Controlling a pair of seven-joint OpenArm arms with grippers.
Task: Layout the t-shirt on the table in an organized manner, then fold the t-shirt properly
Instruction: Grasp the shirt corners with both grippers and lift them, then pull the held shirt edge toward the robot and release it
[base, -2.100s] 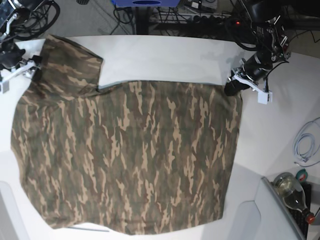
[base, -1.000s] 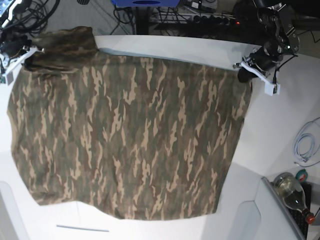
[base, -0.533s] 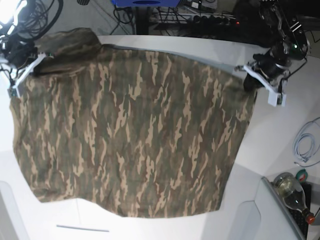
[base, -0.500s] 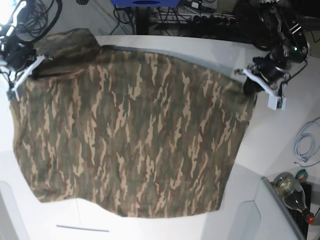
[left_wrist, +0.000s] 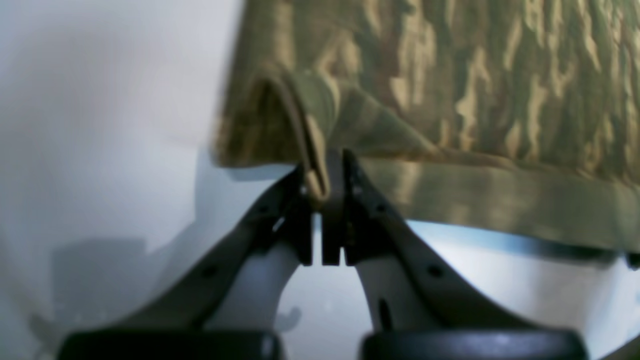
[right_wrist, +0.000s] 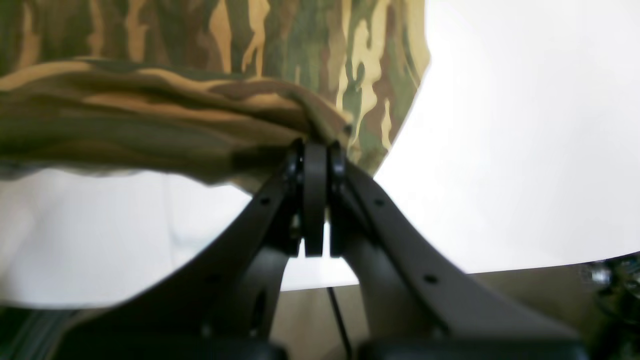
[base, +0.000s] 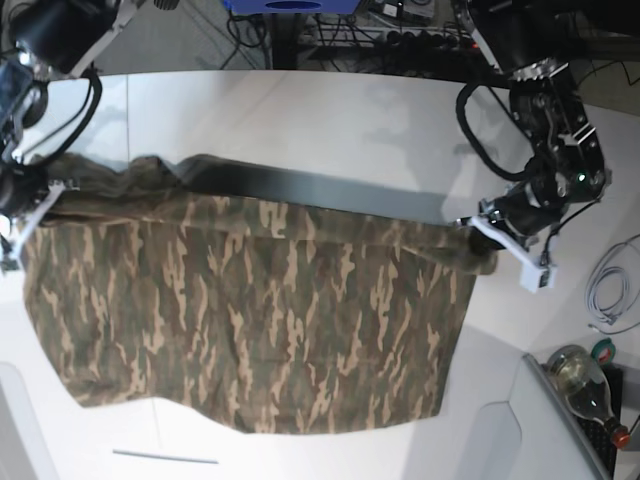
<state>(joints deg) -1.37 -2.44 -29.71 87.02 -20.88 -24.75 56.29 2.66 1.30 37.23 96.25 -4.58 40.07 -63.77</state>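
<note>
Two corners of the t-shirt (base: 260, 320) were pinched, one by the left gripper (left_wrist: 322, 187), one by the right gripper (right_wrist: 315, 150). Its held edge was stretched between them above the table (base: 330, 120), the body draped toward the near side.

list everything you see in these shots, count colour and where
camouflage-print cloth t-shirt: 1, olive, brown and tan, spread over the table's middle, far edge lifted
wide white tabletop: 1, white, under the shirt
coiled cable: 1, pale grey, right edge of the base view
glass bottle: 1, greenish with red cap, lower right corner
thin strip: 1, grey, on the table's near edge
tangled cables: several, black, on the floor beyond the table
left end effector: 1, dark, shut on the shirt's right corner in the base view
right end effector: 1, dark, shut on the shirt's left corner
</note>
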